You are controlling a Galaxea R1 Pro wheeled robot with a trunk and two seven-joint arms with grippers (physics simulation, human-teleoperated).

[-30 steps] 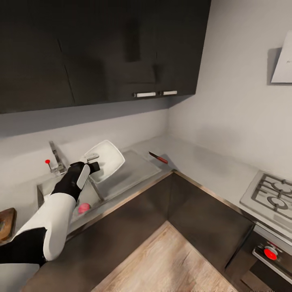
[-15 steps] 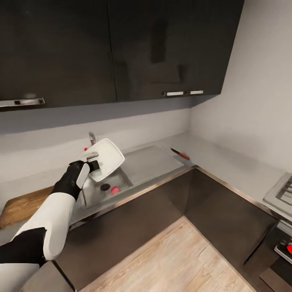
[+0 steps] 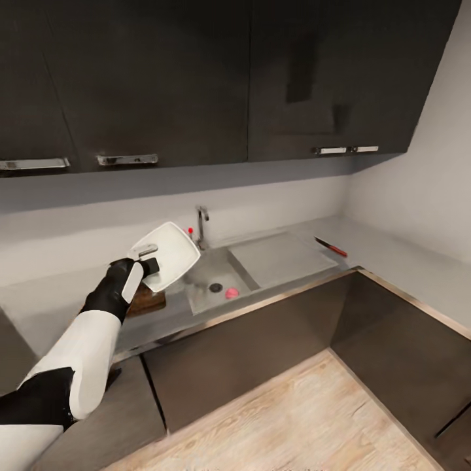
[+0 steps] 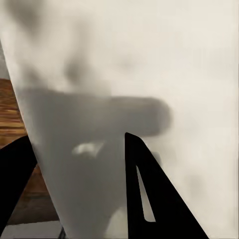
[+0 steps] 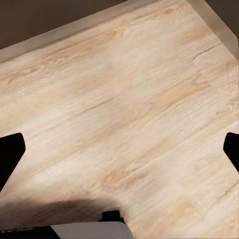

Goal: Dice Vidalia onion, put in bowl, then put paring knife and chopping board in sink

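Left end effector (image 3: 149, 260) pinching the rim of the bowl (image 3: 169, 254), lifted tilted above the chopping board (image 3: 146, 299) on the counter (image 3: 59, 307), probably for setting down nearby; forearm raised, angled forward. Vidalia onion (image 3: 230, 294) waiting in the sink (image 3: 208, 273); paring knife (image 3: 330, 246) far right. Right end effector (image 5: 119, 149) spread wide over the floor (image 5: 124, 109).

White left arm (image 3: 85, 356) with black elbow band, black wrist, white-panelled end effector (image 3: 145, 260).
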